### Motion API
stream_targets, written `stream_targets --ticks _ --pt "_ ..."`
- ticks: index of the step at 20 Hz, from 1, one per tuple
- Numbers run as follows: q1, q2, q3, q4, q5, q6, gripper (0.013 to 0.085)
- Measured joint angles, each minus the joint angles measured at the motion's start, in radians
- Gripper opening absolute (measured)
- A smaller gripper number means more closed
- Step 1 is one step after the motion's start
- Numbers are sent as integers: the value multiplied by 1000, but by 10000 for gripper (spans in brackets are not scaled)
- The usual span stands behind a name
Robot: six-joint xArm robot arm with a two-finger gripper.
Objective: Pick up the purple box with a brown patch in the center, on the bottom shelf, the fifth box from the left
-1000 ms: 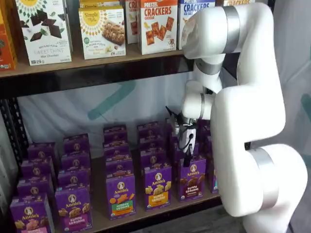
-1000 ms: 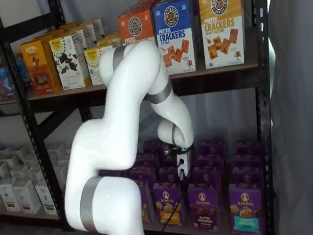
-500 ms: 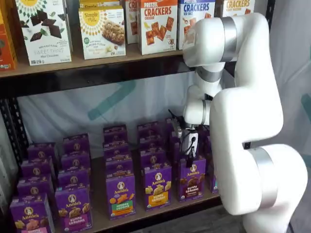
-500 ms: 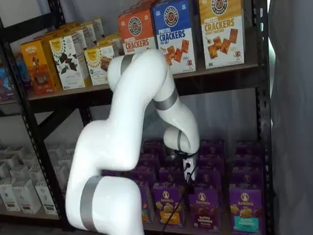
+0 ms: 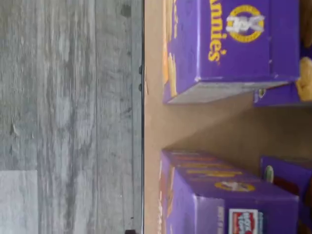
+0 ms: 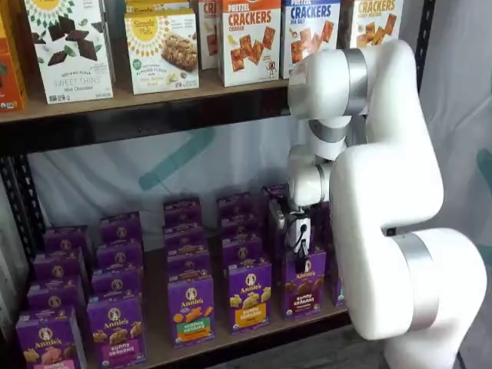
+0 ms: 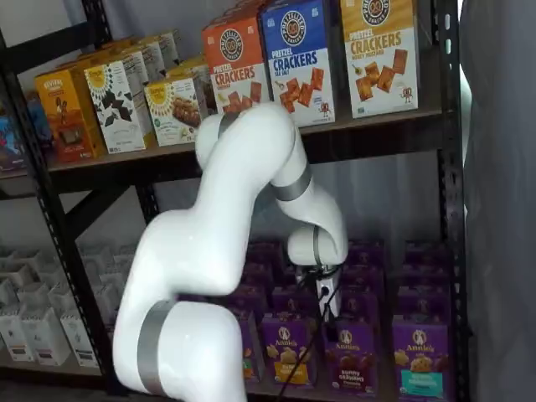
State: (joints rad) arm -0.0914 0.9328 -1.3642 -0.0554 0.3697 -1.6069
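Observation:
The purple box point(image 6: 305, 285) stands upright at the front of the bottom shelf point(image 6: 154, 332), with dark brown crackers pictured in its centre. It also shows in a shelf view point(image 7: 349, 357). My gripper point(image 6: 298, 247) hangs just above this box's top edge, with a cable beside it, and shows again in a shelf view point(image 7: 327, 308). Its black fingers are seen side-on with no plain gap and no box in them. The wrist view shows purple Annie's boxes point(image 5: 233, 45) on the tan shelf board point(image 5: 195, 122); I cannot tell which one is the target there.
Rows of other purple Annie's boxes point(image 6: 249, 295) flank the target closely on both sides and behind. The upper shelf point(image 6: 146, 104) carries cracker boxes point(image 6: 250, 40). A black rack post point(image 7: 446, 167) stands at the right. Grey floor point(image 5: 68, 117) lies past the shelf's front edge.
The arm has swung right and the gripper has come down, from above the rear boxes to just over the front box with brown crackers.

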Motion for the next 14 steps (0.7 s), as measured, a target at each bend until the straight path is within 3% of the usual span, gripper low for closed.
stream_targets --ticks 5,9,11,14 --pt "3 46 -45 -72 27 68 850" --pt "3 62 -55 -63 21 61 850" --pt "3 66 -57 -60 16 58 770" --pt "1 69 -59 -57 10 53 730"
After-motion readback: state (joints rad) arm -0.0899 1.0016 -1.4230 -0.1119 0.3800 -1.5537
